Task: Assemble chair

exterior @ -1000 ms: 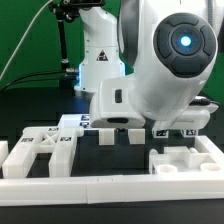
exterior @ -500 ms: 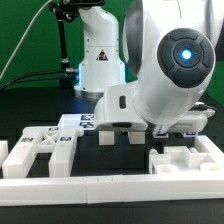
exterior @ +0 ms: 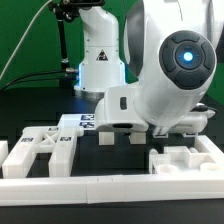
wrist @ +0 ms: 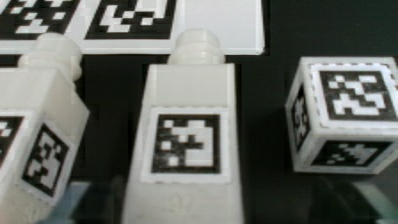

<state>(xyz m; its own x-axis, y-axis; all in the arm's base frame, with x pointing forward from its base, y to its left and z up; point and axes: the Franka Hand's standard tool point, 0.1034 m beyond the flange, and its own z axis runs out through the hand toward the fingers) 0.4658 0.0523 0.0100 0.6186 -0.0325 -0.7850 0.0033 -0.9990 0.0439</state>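
- Movement of the large glossy white robot arm [exterior: 165, 70] is the main change: since one second ago its round body went a little down in the exterior view, and in the last half second it hardly moved.
- The flat black surface [exterior: 110, 150] and the low white rim wall [exterior: 110, 188] at its front are as before.
- The small matte white plastic chair [exterior: 185, 160] is not assembled. Its blocky parts lie loose on the surface, with an X-shaped white frame part [exterior: 40, 150] at the exterior view's left. None has moved.
- The thin white marker board [wrist: 134, 20] lies just past the tips of the legs.
- The wrist view shows a square white tagged leg [wrist: 187, 135] in the middle, a second leg [wrist: 39, 120] beside it, and a white cube-like block [wrist: 347, 110] apart.
- The fingers are visible in the wrist view, and they are apart; from the exterior view alone I cannot tell.
- I judge that the arm is settling above the middle leg for a grasp; nothing is joined yet.
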